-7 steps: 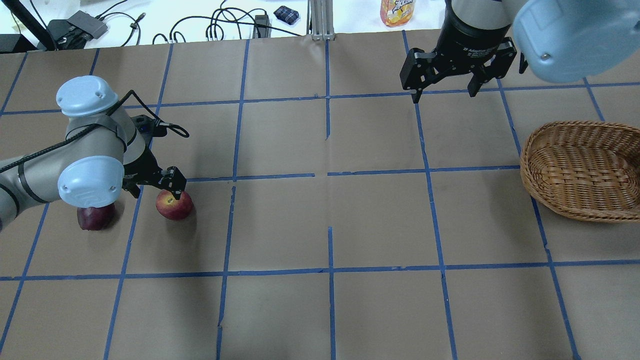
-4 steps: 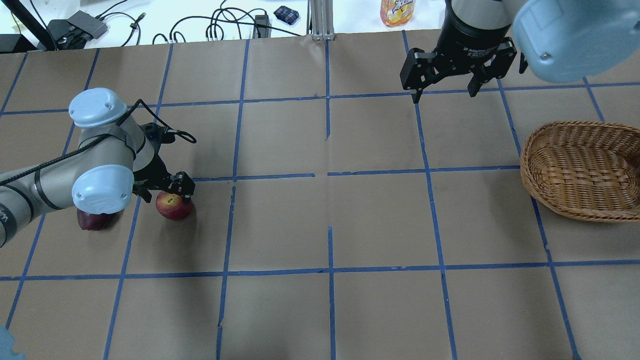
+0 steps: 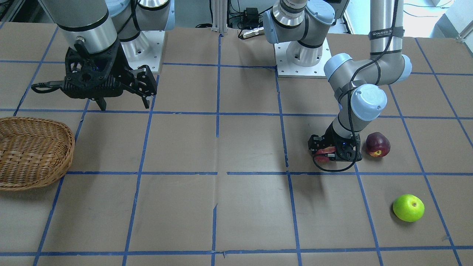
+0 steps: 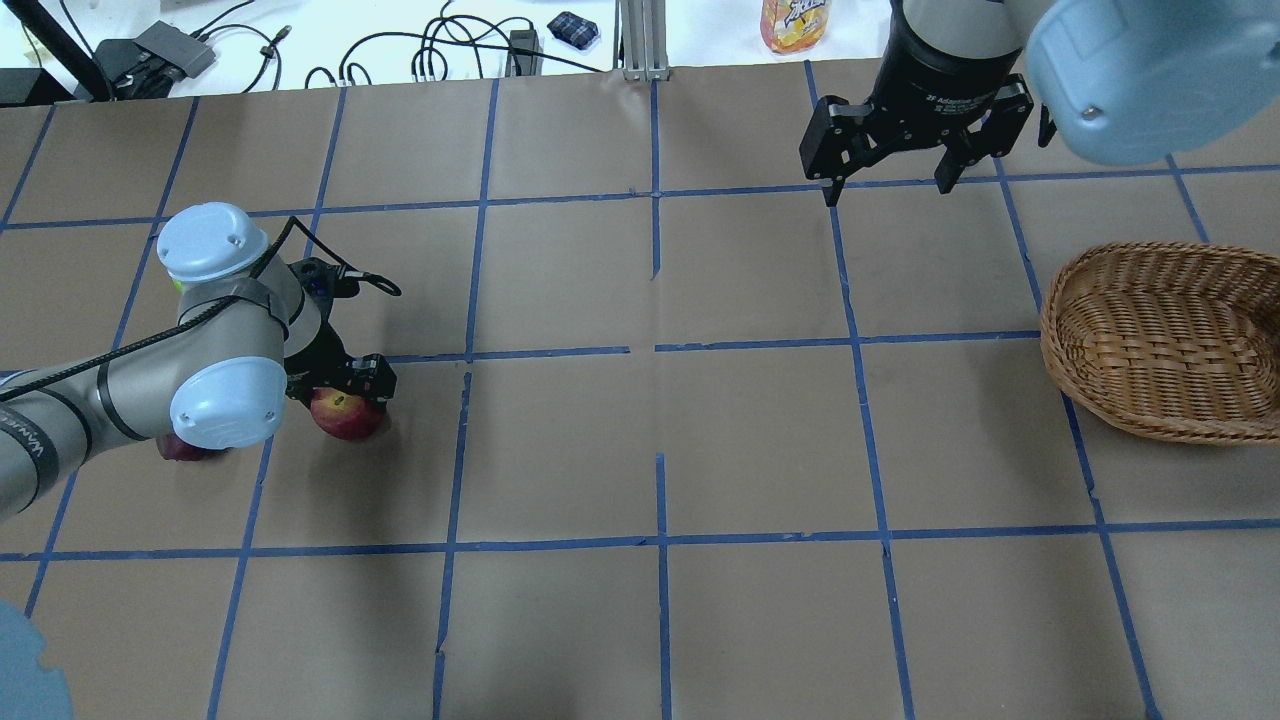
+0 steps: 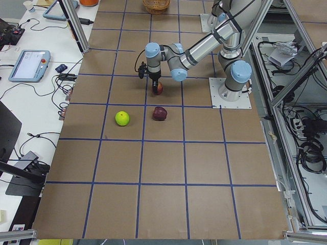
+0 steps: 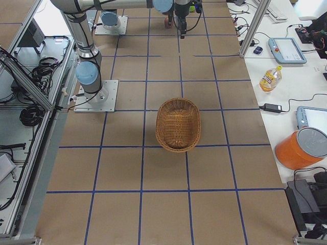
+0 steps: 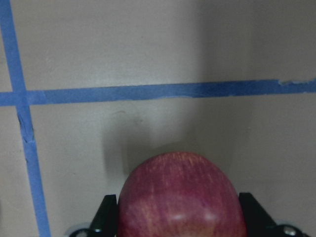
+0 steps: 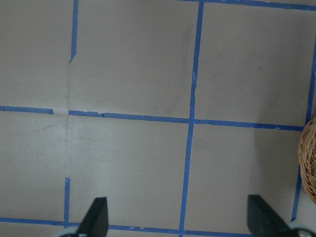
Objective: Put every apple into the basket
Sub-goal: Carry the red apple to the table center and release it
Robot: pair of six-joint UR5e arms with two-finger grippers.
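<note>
The red apple lies on the table's left part. My left gripper is open and low over it, one finger on each side, as the left wrist view shows. The dark maroon apple lies just beside it, mostly hidden under my arm in the overhead view. The green apple lies further out, near the far edge. The wicker basket stands empty at the right edge. My right gripper hangs open and empty above the table, near the basket's far left.
Blue tape lines grid the brown table. A juice bottle, cables and small devices lie on the white bench beyond the far edge. A cable loops off my left wrist.
My left arm has moved right and down, so its fingers now straddle the red apple instead of hanging higher above it. The right arm has not moved.
</note>
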